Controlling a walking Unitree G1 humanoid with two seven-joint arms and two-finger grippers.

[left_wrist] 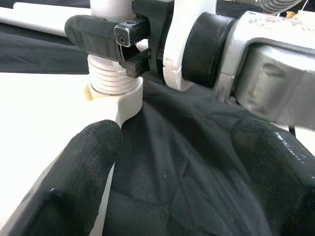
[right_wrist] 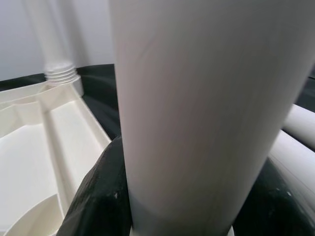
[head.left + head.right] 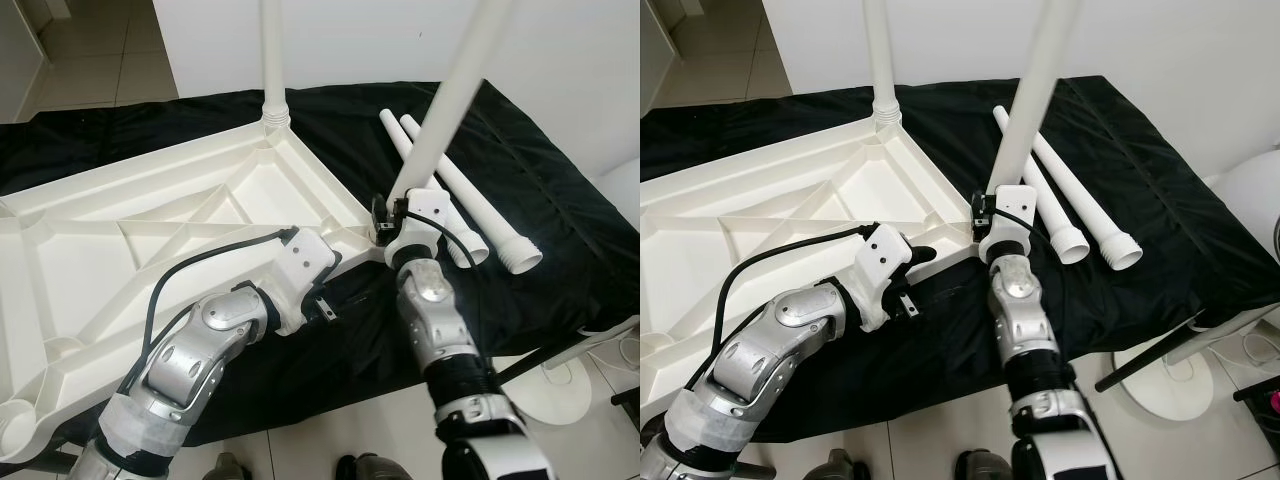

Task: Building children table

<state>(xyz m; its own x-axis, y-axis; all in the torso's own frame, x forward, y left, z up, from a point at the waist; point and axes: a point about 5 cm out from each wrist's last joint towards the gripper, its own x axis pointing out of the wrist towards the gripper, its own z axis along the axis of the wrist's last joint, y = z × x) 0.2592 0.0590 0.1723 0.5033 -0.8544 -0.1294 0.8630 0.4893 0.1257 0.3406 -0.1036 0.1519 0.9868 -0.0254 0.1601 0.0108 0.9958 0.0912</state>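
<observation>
A white table top point(image 3: 150, 215) lies upside down on a black cloth point(image 3: 540, 200). One white leg point(image 3: 272, 60) stands upright in its far corner. My right gripper point(image 3: 392, 215) is shut on a second leg point(image 3: 450, 90) just above its base. That leg leans right, and its threaded end point(image 1: 110, 78) sits in the near right corner socket point(image 1: 125, 101). My left gripper point(image 1: 182, 142) is open beside that corner, one finger point(image 1: 78, 167) against the table's rim, nothing between the fingers. Two loose legs point(image 3: 470, 205) lie on the cloth to the right.
A white wall point(image 3: 580, 60) rises close behind the cloth. On the tiled floor at the right stands a white round base point(image 3: 560, 390) with a dark rod point(image 3: 1150, 355) slanting over it. The cloth's front edge hangs just before my arms.
</observation>
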